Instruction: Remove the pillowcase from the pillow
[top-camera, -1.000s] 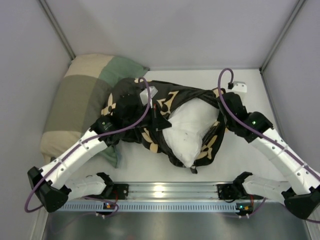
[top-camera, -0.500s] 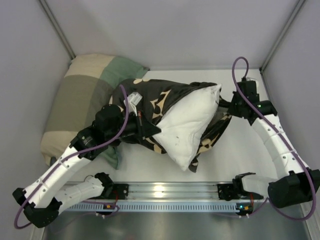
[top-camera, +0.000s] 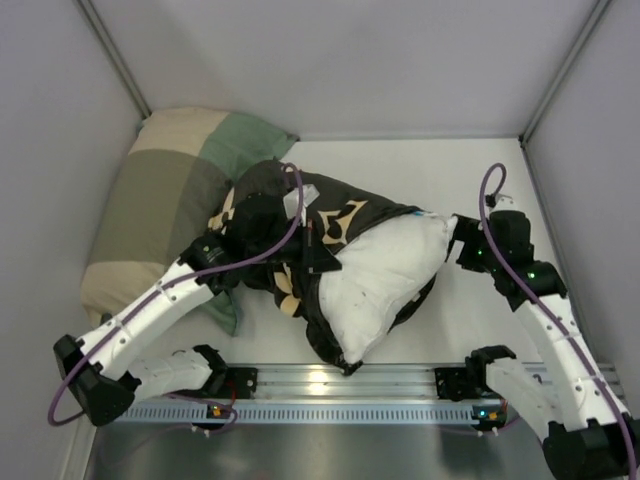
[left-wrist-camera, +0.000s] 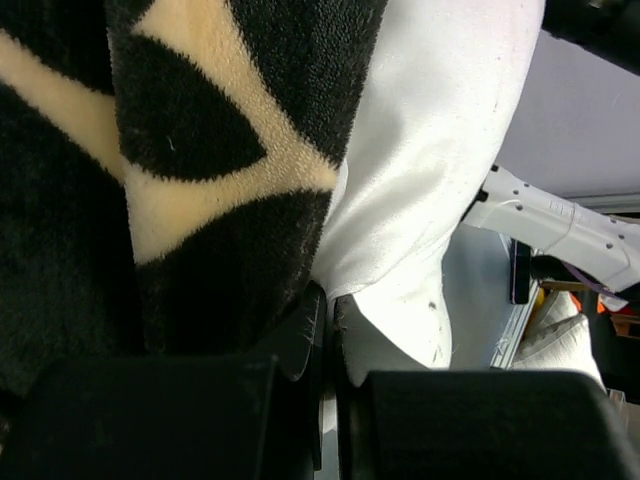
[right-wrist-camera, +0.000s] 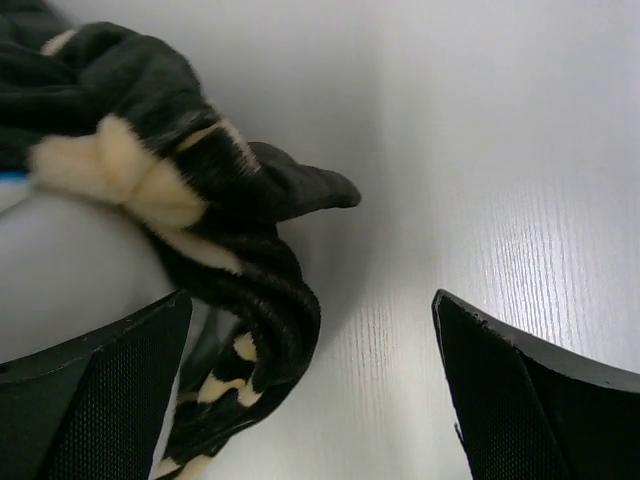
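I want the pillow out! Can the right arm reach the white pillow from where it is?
Probably yes. The right gripper is open right beside the pillow, and only a fold of the pillowcase lies between its fingers.

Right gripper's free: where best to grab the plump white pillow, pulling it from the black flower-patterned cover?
Likely the white pillow's bare right corner, from the right: it pokes out of the cover, facing the right gripper, opposite the left gripper's hold.

White table (top-camera: 470, 180) between pale grey walls (top-camera: 350, 60), aluminium rail (top-camera: 340, 378) along the near edge
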